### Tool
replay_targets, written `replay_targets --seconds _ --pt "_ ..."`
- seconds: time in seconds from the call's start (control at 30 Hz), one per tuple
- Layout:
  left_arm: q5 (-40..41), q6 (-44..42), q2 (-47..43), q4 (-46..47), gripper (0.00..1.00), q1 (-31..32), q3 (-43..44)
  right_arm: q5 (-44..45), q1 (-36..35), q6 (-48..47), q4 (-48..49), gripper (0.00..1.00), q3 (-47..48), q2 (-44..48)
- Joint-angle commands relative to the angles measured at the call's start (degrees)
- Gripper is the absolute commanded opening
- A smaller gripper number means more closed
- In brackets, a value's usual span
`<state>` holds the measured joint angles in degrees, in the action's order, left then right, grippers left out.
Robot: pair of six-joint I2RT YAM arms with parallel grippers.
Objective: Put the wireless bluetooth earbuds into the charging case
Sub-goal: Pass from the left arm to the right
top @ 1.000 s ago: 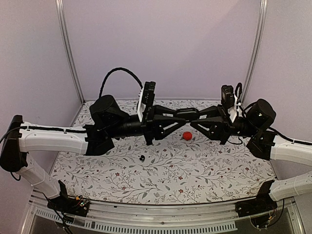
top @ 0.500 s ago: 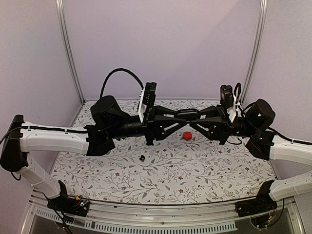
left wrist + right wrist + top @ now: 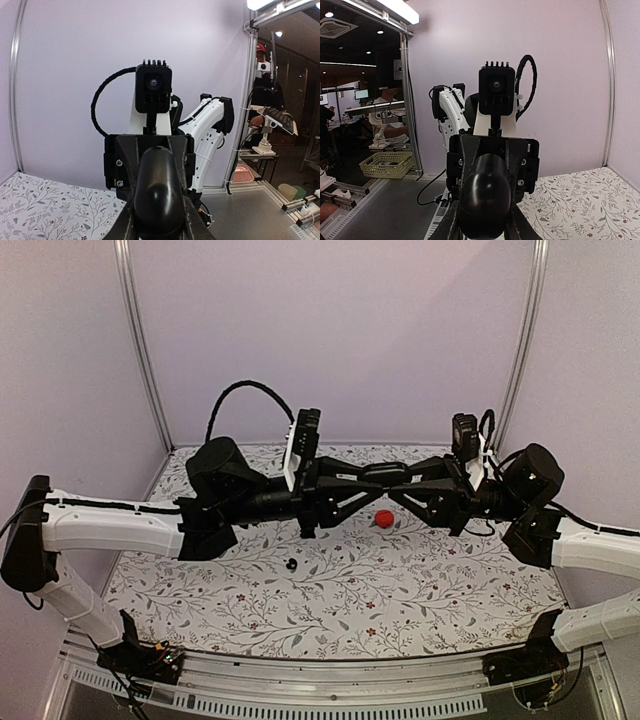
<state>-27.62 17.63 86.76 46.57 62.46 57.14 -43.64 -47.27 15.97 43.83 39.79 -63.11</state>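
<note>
— Little has shifted in the last second: above the table (image 3: 420, 590) both arms stay stretched toward each other.
— And the grips?
— The left gripper (image 3: 368, 475) pinches narrow on the charging case (image 3: 386, 472) and the right gripper is still part open around it, the case held in the air between them above the red disc (image 3: 384, 518).
— Which step?
— Handing the case over from left to right, I'd judge. Next, one gripper must let go and fetch the earbud (image 3: 291, 564) lying on the table, well apart.
</note>
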Motion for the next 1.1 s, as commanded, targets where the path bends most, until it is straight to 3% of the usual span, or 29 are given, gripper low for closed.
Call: replay_targets --seconds 0.0,0.3,0.43,1.07 --pt "0.5 0.1 0.5 2.0 0.00 0.7 -1.2 0.3 -0.6 0.9 2.2 0.28 0.3 -0.1" --pt "0.6 0.5 1.0 4.1 0.00 0.7 -1.7 1.2 -0.6 2.9 5.4 0.28 -1.3 0.1" --pt "1.6 0.4 0.6 5.1 0.00 0.7 -2.2 1.4 -0.6 3.8 7.5 0.39 -2.2 -0.6" --pt "2.2 1.3 1.9 7.6 0.00 1.0 -2.2 0.7 -0.7 4.1 8.3 0.29 -0.8 -2.1"
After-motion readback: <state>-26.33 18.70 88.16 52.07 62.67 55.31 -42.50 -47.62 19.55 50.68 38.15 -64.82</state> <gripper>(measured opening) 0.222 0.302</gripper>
